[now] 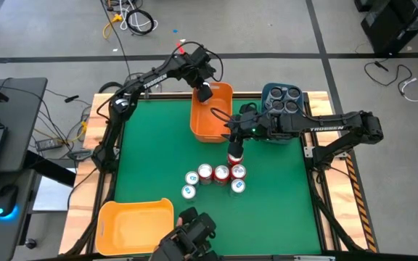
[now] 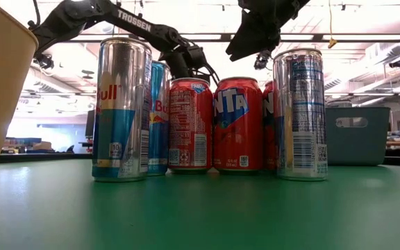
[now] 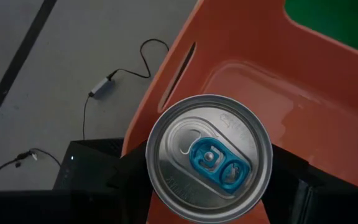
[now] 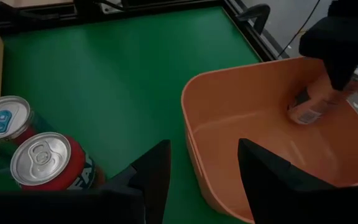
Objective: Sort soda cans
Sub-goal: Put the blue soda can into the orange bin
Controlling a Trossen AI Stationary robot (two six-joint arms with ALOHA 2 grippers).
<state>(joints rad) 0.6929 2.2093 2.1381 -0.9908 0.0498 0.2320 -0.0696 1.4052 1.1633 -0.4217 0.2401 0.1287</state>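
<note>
My left gripper (image 1: 205,92) reaches into the orange bin (image 1: 194,125) at the table's far edge, shut on a silver soda can with a blue tab (image 3: 209,155). My right gripper (image 4: 197,180) hovers open over the green table beside the bin's near right corner, with nothing between its fingers. Several more soda cans, red ones (image 1: 221,174) and silver-blue ones (image 1: 189,191), stand upright in a cluster at the table's middle. One red can (image 1: 234,156) stands just below my right gripper. My left gripper pinches the can's side wall (image 4: 319,93) between its two fingers (image 3: 291,177), just below the top rim. It comes from above, slanting down into the bin. The can hangs tilted inside the orange bin, its lower end (image 4: 298,115) low by the bin's floor; whether it touches I cannot tell.
A blue-grey bin (image 1: 267,134) with several dark cans in it stands at the far right, next to the orange bin. A yellow bin (image 1: 136,221) sits at the near left corner. A dark device (image 1: 193,239) stands at the near edge. Green table lies open left of the cans.
</note>
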